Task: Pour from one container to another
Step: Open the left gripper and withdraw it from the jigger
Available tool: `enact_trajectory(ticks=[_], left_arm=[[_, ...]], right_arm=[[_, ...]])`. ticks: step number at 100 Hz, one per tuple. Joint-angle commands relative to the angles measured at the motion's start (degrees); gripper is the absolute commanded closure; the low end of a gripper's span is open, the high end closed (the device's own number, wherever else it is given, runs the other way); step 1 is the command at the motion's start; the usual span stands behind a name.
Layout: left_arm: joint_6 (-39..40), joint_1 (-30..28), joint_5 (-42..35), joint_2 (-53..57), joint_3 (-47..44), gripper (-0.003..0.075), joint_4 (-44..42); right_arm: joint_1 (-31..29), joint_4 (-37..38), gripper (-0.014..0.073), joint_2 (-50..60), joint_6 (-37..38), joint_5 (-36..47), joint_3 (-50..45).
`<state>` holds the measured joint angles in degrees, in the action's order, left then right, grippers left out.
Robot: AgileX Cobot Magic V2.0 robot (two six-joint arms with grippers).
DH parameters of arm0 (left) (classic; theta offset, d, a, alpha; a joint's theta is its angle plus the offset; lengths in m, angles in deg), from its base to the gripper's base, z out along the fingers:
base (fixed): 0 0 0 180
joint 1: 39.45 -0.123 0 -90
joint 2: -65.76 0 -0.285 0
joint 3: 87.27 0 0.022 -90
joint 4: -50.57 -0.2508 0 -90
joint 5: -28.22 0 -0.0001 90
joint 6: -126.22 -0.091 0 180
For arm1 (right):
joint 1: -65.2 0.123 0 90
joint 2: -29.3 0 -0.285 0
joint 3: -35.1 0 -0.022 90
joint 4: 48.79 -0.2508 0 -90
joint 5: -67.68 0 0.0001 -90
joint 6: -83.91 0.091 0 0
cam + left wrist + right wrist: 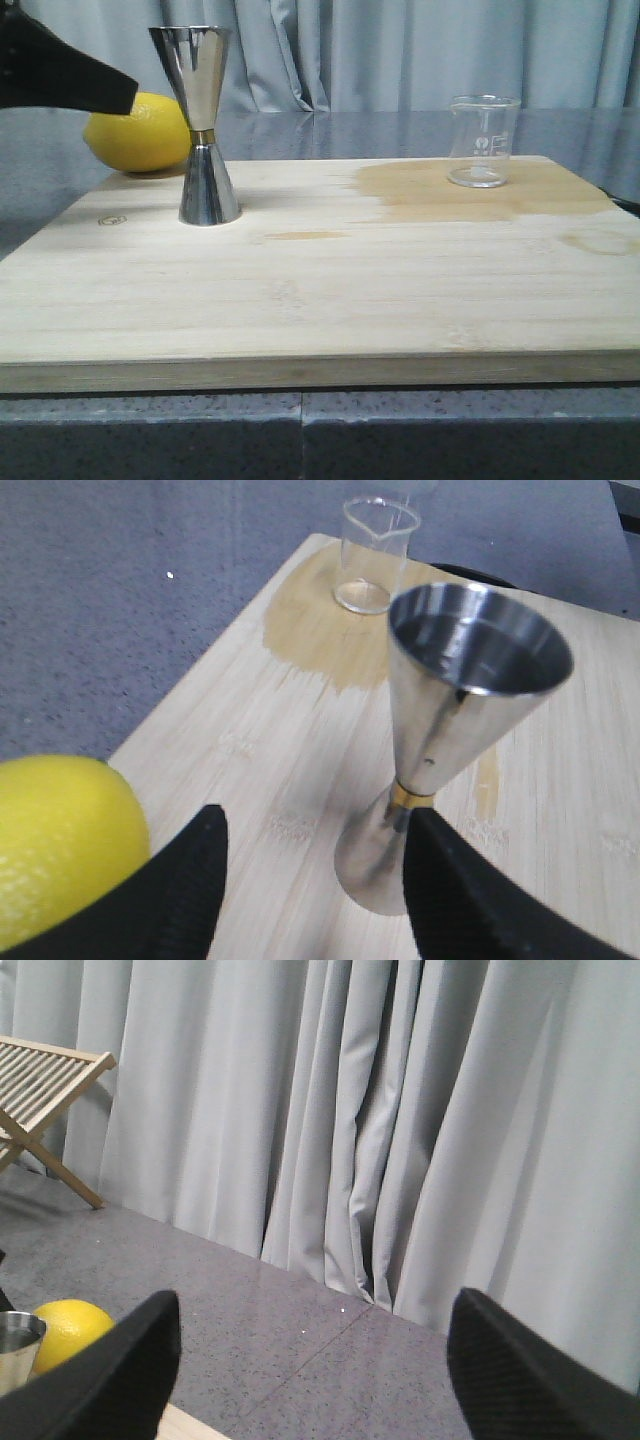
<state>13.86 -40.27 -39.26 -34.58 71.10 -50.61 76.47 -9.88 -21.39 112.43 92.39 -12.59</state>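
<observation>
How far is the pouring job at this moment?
The pouring looks done. The glass beaker stands upright on the wet patch of the wooden board. The left gripper is open near the steel jigger, not holding it. The right gripper is open, holding nothing. Only withdrawing the arms remains.

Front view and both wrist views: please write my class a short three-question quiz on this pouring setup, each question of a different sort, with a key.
1. True or false: the glass beaker stands on a darker stained patch of the wooden board.
2. Multiple choice: what lies behind the steel jigger in the front view? A) a spoon B) a lemon C) a bottle
3. Fill in: the left gripper is ____, its fingers apart near the jigger's upper cup and closed on nothing.

Key: 1 true. 2 B. 3 open. The right gripper is also open, facing the curtain.
</observation>
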Motion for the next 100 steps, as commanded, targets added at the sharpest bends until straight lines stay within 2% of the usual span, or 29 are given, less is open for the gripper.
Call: enact_trajectory(ticks=[1,14,31,41,56,80,100], left_arm=[[1.2,-1.2,-6.3,5.3,1.3,0.0348,2.9],[5.2,-2.7,-3.9,10.2,2.4,0.0348,2.9],[13.1,-3.0,5.1,17.3,4.4,0.0351,2.9],[17.0,-3.0,12.4,22.2,4.4,0.0351,2.9],[27.9,-3.0,26.2,29.0,4.4,0.0351,2.9],[29.5,-3.0,33.4,38.4,4.0,0.0351,2.9],[30.9,-3.0,48.5,48.3,-1.9,0.0351,2.9]], right_arm=[[0.0,-0.8,0.0092,0.2,0.1,0.6,1.5],[0.0,-0.8,0.0092,0.1,0.0,-1.6,2.3],[-0.1,-0.8,0.0092,0.1,-0.6,-10.1,6.4],[-0.1,-0.4,0.0092,0.1,-2.8,-18.1,9.4],[-1.0,4.6,0.0092,0.1,-4.0,-25.6,12.4],[-4.8,5.3,0.0095,0.8,-4.0,-32.2,14.9],[-6.0,5.7,0.0095,5.7,-4.0,-33.1,16.6]])
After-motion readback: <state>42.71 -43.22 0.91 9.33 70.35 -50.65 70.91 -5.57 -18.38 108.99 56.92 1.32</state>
